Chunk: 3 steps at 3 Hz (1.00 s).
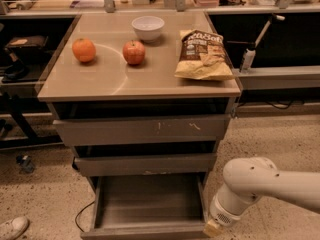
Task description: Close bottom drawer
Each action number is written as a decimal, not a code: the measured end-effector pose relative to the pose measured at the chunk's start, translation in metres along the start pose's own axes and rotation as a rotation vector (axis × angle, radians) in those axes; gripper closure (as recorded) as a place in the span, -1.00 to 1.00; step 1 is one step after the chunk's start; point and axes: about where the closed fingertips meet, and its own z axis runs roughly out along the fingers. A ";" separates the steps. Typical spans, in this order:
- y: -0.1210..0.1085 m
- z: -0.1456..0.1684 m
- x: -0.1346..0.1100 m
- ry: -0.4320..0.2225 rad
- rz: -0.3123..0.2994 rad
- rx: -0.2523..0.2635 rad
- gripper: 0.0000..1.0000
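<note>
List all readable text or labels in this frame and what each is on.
Nothing can be read.
chip bag: large lettering at its top, too blurred to read.
top drawer front: white scratches only, no text.
bottom drawer, open: plain front, no markings.
hand, low by that drawer's right front corner: no text.

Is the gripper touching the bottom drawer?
Cannot tell: camera view puts the gripper at the right front corner of the bottom drawer, no contact or gap plainly showing.
</note>
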 end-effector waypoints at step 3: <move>-0.017 0.101 -0.004 -0.043 0.091 -0.101 1.00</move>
